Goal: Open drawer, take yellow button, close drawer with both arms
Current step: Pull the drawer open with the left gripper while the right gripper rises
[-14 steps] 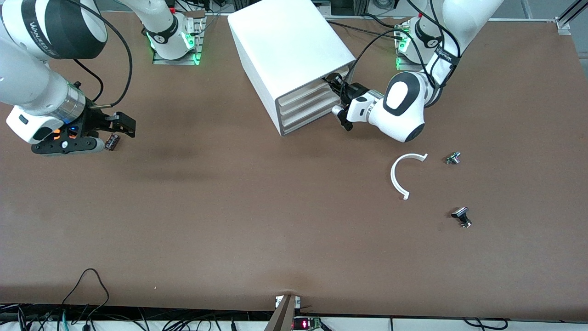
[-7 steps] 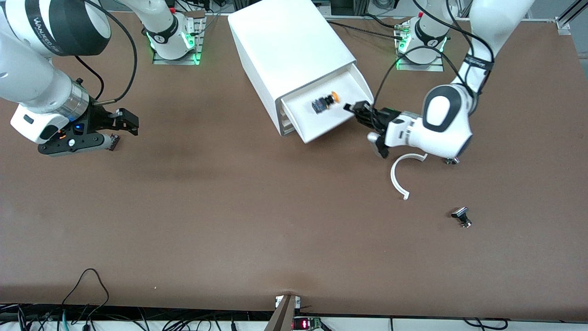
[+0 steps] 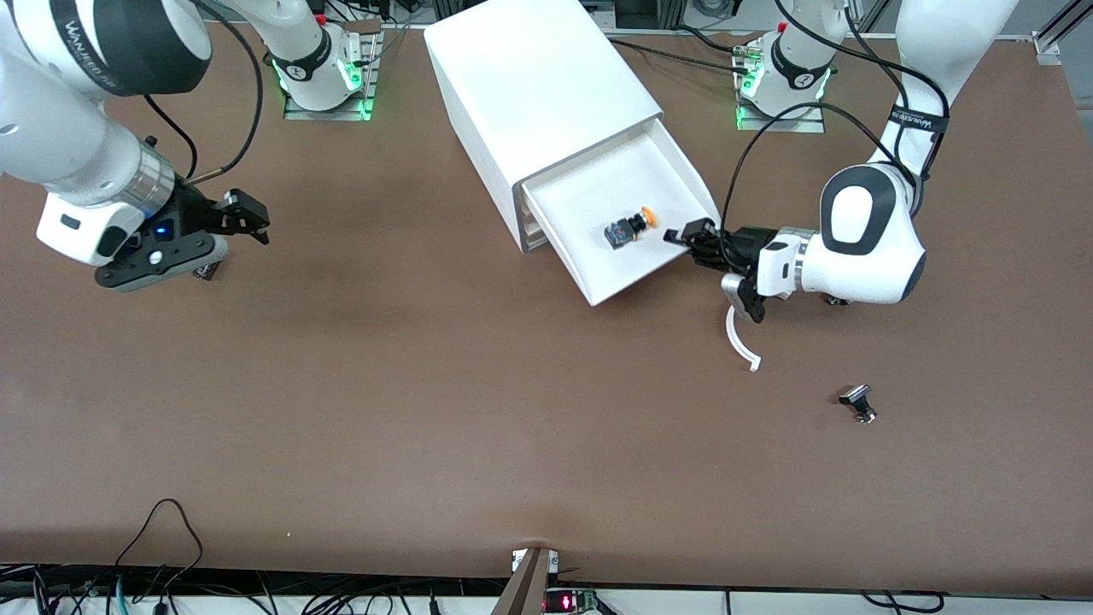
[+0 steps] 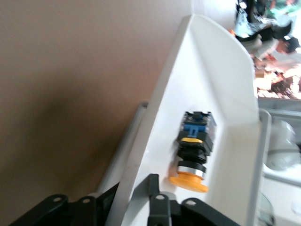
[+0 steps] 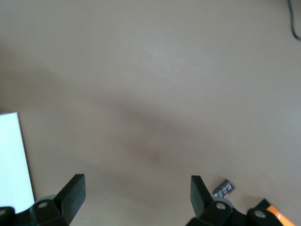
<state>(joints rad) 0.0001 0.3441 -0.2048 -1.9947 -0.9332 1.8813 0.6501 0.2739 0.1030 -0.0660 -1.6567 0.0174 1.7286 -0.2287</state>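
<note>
The right gripper (image 3: 229, 231) hangs over the table at the right arm's end, jaws spread wide and empty (a small dark part (image 3: 205, 272) lies under it). The arm moves, well apart from the cabinet (image 3: 538, 85). The drawer (image 3: 581, 201) stands pulled out, and the button (image 3: 630, 226) lies on its side on the drawer floor, its long axis roughly along the front wall, orange cap to the right. The left gripper (image 3: 683, 235) sits at that wall just beside the cap. Whether it grips the wall or has let go cannot be told. The left arm is much the nearer.
</note>
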